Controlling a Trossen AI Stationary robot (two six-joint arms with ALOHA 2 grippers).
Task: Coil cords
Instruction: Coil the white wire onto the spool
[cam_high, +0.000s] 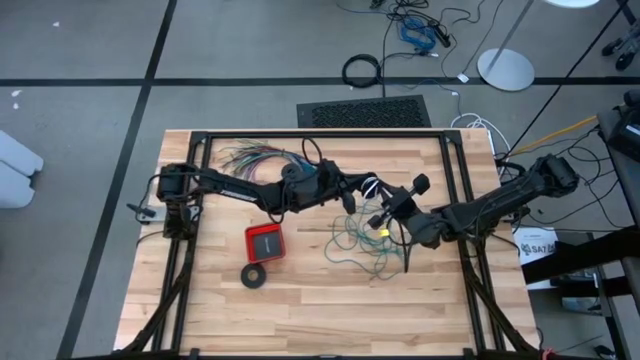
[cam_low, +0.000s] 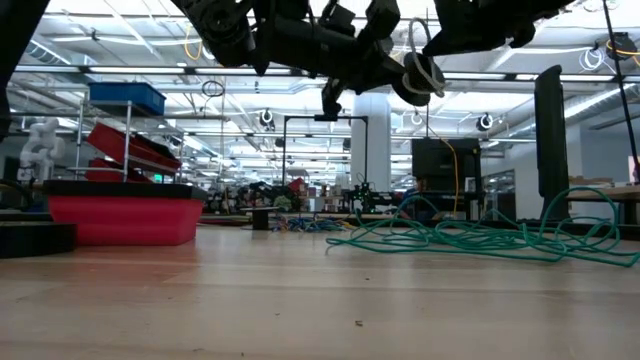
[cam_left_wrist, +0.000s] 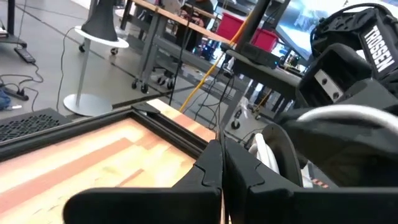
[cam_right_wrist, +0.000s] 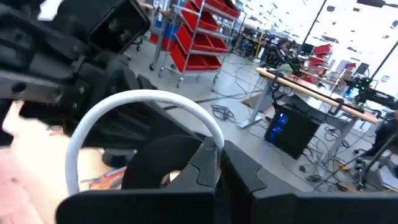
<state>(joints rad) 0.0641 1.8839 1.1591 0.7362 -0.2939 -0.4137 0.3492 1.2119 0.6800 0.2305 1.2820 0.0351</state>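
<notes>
Both my tools, left (cam_high: 352, 196) and right (cam_high: 388, 214), pinch the white cord (cam_right_wrist: 140, 106) shut mid-air; green wire (cam_high: 360, 245) sprawls tangled on the surface (cam_high: 300, 300).

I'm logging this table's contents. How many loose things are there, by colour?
Green: 1, the green wire, tangled on the table
White: 1, the white cord, held up between the two grippers
Red: 1, the red box
Black: 2, the black ring and the small black roll
Many-coloured: 1, the wire bundle
Total: 6
</notes>
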